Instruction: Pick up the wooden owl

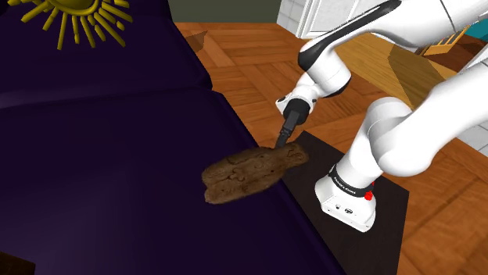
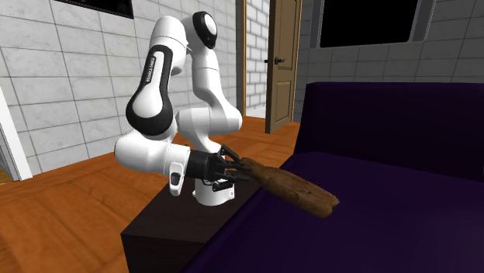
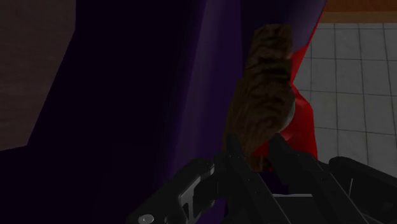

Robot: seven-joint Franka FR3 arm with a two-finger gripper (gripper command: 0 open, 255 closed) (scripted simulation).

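The wooden owl [image 1: 252,172] is a long brown carved piece, lying lengthwise over the front edge of a dark purple sofa [image 1: 117,180]. My black gripper [image 1: 281,143] is shut on its end nearest the arm. In the second exterior view the owl [image 2: 291,188] slants out from the gripper [image 2: 239,172] over the seat, its far end low near the cushion. I cannot tell whether that end touches the cushion. In the wrist view both fingers [image 3: 236,159] clasp the owl [image 3: 264,89] at its base, around the gripper [image 3: 254,156].
A yellow sun-shaped ornament [image 1: 74,19] lies far back on the sofa. The arm's black stand [image 1: 383,211] sits right beside the sofa on a wooden floor [image 2: 70,209]. A brown door [image 2: 283,62] stands behind in a grey block wall.
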